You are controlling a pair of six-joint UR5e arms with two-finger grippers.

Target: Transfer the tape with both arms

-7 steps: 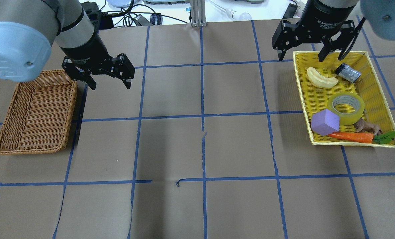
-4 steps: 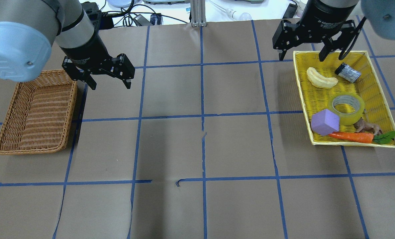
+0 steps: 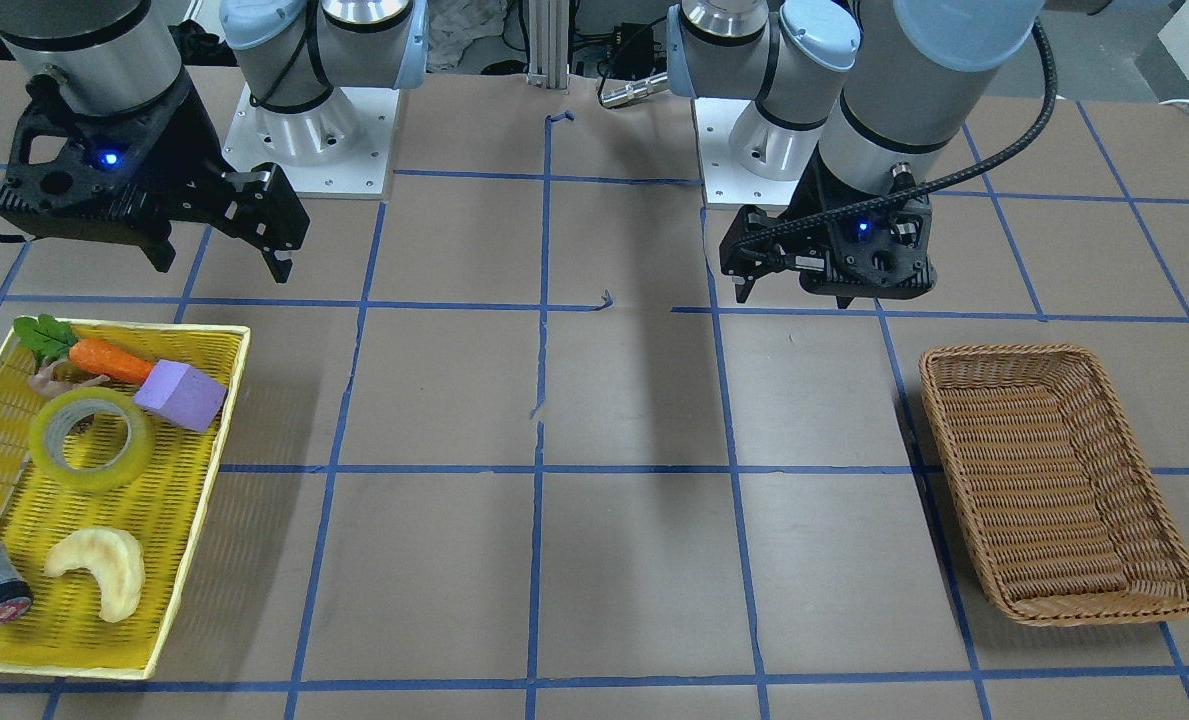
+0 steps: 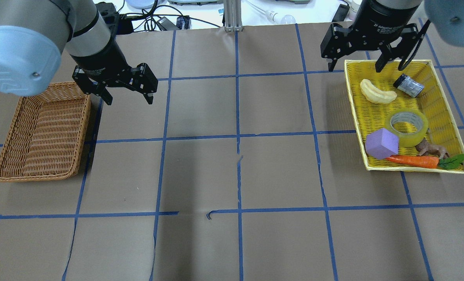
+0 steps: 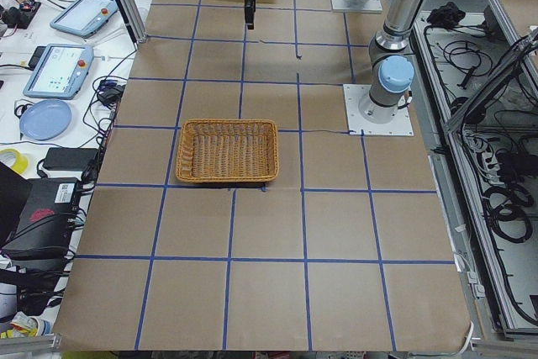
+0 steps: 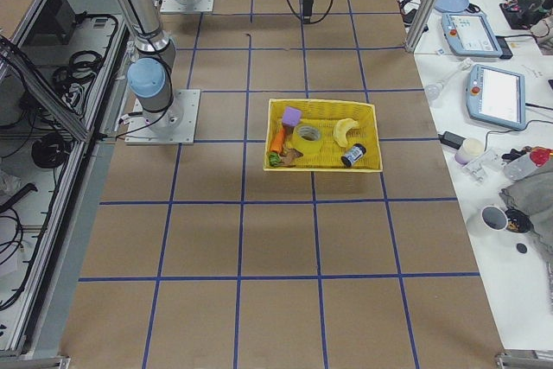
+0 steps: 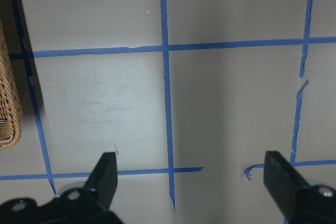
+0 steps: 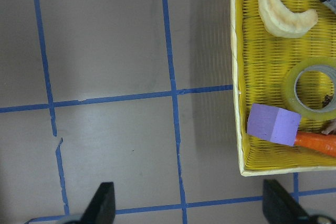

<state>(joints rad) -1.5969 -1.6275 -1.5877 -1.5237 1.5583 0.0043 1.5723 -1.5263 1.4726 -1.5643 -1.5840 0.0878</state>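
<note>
At the end of the yellow tray nearest the robot, an orange toy carrot with a green leafy top lies along the tray's near wall. Just behind it sit a purple block, in the tray's corner toward the middle of the table, and a small brown toy animal, toward the tray's outer wall. The tape comes next. It lies flat on the tray floor with its hole upward, about midway along the tray, just beside the purple block and the toy animal; whether it touches them I cannot tell. Farther along the tray lies a pale yellow crescent-shaped piece. In the tray's far part, toward the outer wall, a small grey cylinder with a red-and-black cap lies on its side. The right gripper hangs high by the tray's inner long side, jaws spread wide, gripping nothing and apart from the tape. Well apart from the tray, toward the table's opposite end, the left gripper hovers over bare table, jaws also wide and empty. Beyond it from the tray rests a brown wicker basket.
</note>
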